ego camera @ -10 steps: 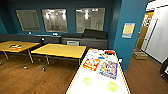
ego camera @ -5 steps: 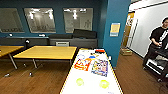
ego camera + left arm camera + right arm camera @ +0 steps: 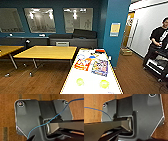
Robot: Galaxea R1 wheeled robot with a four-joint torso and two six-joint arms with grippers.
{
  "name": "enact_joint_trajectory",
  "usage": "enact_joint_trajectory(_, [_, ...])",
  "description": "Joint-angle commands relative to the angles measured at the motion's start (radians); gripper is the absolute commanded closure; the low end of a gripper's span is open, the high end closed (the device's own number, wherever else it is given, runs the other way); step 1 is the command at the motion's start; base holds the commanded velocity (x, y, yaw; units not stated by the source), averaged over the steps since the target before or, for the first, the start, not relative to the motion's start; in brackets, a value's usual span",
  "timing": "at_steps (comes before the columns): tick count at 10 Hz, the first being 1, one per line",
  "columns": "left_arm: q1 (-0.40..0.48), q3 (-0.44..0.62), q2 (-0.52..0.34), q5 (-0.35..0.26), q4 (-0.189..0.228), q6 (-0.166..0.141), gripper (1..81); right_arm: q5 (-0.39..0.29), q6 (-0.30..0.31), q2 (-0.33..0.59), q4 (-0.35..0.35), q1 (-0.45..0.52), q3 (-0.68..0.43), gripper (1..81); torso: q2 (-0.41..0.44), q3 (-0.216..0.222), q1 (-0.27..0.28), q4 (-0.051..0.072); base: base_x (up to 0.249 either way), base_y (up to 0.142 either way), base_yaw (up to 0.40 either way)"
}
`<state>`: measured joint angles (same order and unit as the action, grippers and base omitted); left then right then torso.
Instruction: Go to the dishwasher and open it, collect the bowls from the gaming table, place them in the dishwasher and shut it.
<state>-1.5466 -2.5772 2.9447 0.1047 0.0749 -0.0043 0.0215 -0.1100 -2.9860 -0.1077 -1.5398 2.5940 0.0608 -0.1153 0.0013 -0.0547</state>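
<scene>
Two small lime bowls [image 3: 80,81] [image 3: 104,84] sit side by side on the near end of the gaming table [image 3: 91,88], a long white top with a pale yellow edge that runs away from me in the head view. Colourful printed sheets [image 3: 83,64] [image 3: 100,67] lie further along it. The dishwasher is out of view. Both wrist views look down past the robot's dark plate at the wooden floor [image 3: 7,119] [image 3: 92,112].
Yellow wood-topped tables [image 3: 47,52] [image 3: 6,49] stand to the left on the wooden floor. A blue column [image 3: 116,30] rises just right of the white table's far end. A person [image 3: 158,42] stands at the right beside a dark cart [image 3: 160,65]. A dark sofa [image 3: 75,40] lines the back wall.
The camera has moved: the white table now sits further left and more central, the yellow tables have shifted in the frame, and the person has come into view at the right.
</scene>
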Motion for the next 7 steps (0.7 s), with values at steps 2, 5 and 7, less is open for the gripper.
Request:
enact_joint_trajectory(2, [0.036, 0.008, -0.004, -0.053, 0.000, 0.000, 1.0, -0.060, -0.004, 0.000, 0.005, 0.043, -0.006, 1.0, 0.000, 0.000, 0.000, 0.000, 0.000, 0.000, 0.000])
enact_joint_trajectory(5, [0.036, 0.008, -0.004, -0.053, 0.000, -0.002, 1.0, -0.060, -0.004, 0.000, 0.005, 0.045, -0.006, 1.0, 0.000, 0.000, 0.000, 0.000, 0.000, 0.095, 0.000])
enact_joint_trajectory(7, [0.036, 0.008, -0.004, -0.053, 0.000, -0.002, 1.0, -0.060, -0.004, 0.000, 0.005, 0.046, -0.006, 1.0, 0.000, 0.000, 0.000, 0.000, 0.000, 0.107, 0.000])
